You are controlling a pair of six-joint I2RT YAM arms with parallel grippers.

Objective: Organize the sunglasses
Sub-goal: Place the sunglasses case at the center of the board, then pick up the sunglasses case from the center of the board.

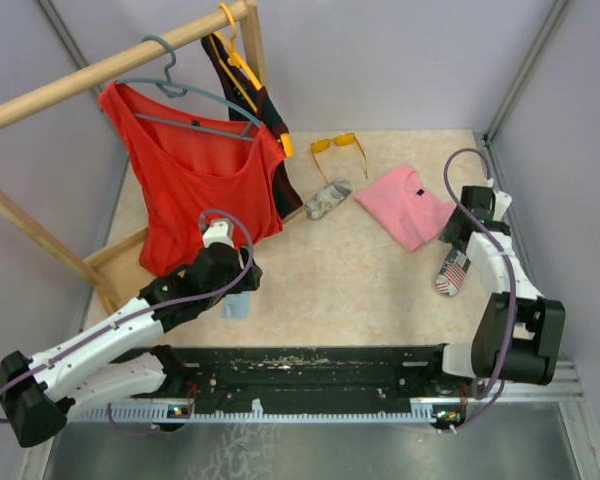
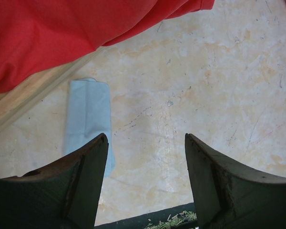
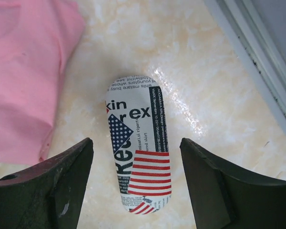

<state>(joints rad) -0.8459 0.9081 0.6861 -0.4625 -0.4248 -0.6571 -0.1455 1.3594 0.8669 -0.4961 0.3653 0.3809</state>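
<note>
The orange-yellow sunglasses [image 1: 338, 147] lie unfolded at the back middle of the table. The greyish-lilac pair is not in view. My right gripper [image 1: 456, 246] is open, and in the right wrist view [image 3: 136, 140] its jaws stand on either side of a flag-and-newsprint glasses case [image 3: 138, 164] lying shut on the table, without touching it. The case also shows in the top view [image 1: 452, 272]. My left gripper [image 1: 236, 283] is open and empty, and the left wrist view [image 2: 145, 138] shows it just right of a folded light-blue cloth [image 2: 87, 121].
A second, grey-patterned case [image 1: 327, 199] lies near the table's middle back. A pink garment [image 1: 405, 205] lies left of my right gripper. A red top [image 1: 195, 175] hangs from a wooden rack [image 1: 110, 65] over the left side. The metal wall frame [image 3: 257, 52] runs close on the right.
</note>
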